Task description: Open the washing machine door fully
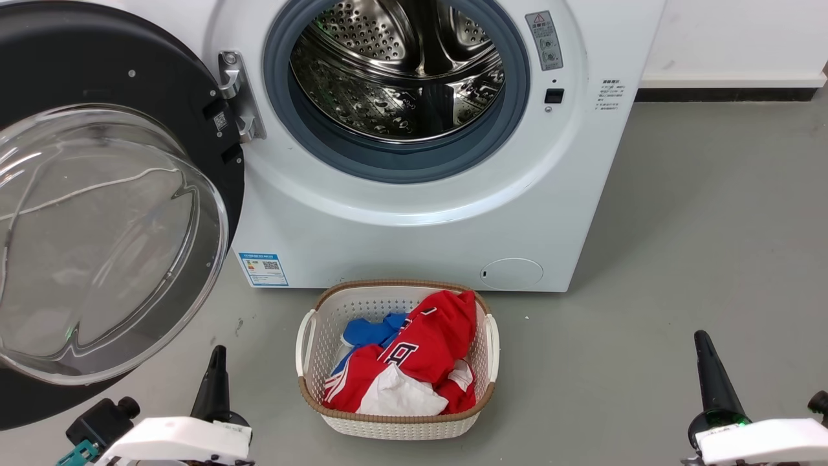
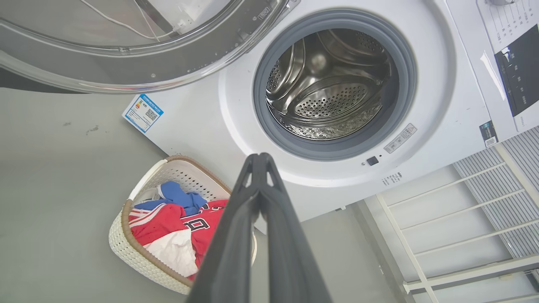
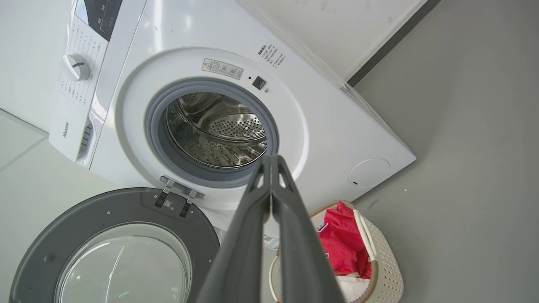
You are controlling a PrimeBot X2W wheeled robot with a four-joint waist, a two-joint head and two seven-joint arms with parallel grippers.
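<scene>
White washing machine, its washing machine door swung wide to the machine's left. Any final push probably belongs on the door's black rim, away from the glass. In front of the machine, the left gripper and right gripper are each pinched together, empty. The right wrist view adds the machine's control dial, cropped from the head view.

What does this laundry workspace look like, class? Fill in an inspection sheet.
Surface: smooth grey floor.
Job's things: door stands wide open on its hinge; drum exposed, looks empty.
Clutter: basket of red, blue and white clothes before the machine.
Grippers: left gripper and right gripper both shut, holding nothing, low, apart from the door.
Cables: thin white line seen through the door glass, perhaps a cord.
Surroundings: white wall, dark skirting.
</scene>
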